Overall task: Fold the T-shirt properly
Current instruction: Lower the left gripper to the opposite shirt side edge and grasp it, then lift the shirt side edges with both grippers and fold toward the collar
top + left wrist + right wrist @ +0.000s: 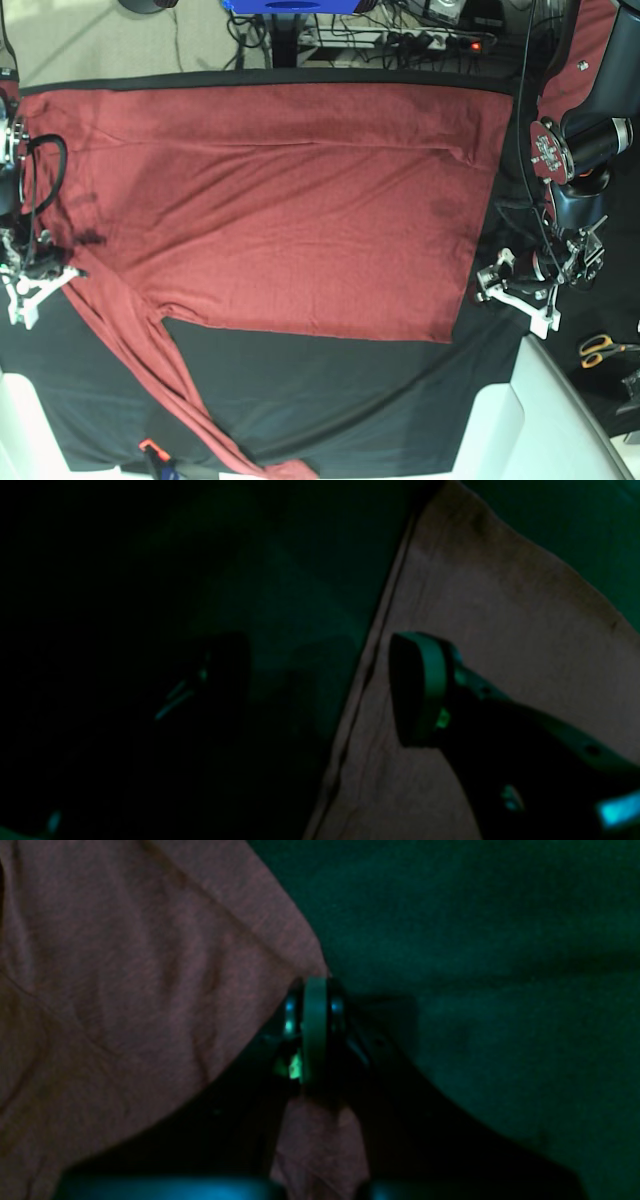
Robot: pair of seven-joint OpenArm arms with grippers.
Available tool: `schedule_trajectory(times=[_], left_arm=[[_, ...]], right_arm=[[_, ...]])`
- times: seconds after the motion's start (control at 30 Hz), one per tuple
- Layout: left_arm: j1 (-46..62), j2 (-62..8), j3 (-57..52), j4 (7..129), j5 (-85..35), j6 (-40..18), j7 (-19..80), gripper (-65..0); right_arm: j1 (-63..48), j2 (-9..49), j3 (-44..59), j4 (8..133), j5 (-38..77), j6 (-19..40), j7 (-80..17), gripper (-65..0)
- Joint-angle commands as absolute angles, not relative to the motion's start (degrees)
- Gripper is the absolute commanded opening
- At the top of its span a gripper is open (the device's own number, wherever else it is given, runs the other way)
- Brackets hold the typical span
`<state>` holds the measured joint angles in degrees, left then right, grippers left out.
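Observation:
The brick-red T-shirt (290, 200) lies spread flat on a black cloth (350, 390). One long sleeve (170, 380) trails down to the front edge. My left gripper (482, 290) is at the shirt's right edge. In the left wrist view it (320, 685) is open, with one finger (417, 690) over the red fabric (500, 630) and the other over the black cloth, the hem running between them. My right gripper (35, 285) is at the shirt's left edge. In the right wrist view it (315, 1025) is shut on a pinch of the red fabric (125, 965).
Scissors with yellow handles (600, 348) lie on the dark surface at the right. A small orange and black item (152, 450) lies at the front left. Cables and a stand (290, 20) are behind the far edge. White table corners (500, 430) show at the front.

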<state>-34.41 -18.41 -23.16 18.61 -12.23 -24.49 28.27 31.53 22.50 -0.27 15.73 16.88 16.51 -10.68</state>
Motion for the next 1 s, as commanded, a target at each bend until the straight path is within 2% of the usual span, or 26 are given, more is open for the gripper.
schedule_trajectory(times=[0.0,0.97], left_arm=[[-35.6,-18.5,-23.3,19.0,-12.3,-24.6,28.9,-23.0],[-35.6,-16.7,-22.6,19.1,-11.7,-24.6,28.9,-22.4]], right_arm=[[33.2,23.3,-0.2,16.4,17.2,16.6,-9.7,-64.7],[33.2,23.2,-0.2,16.3,17.2,16.6,-9.7,-64.7]])
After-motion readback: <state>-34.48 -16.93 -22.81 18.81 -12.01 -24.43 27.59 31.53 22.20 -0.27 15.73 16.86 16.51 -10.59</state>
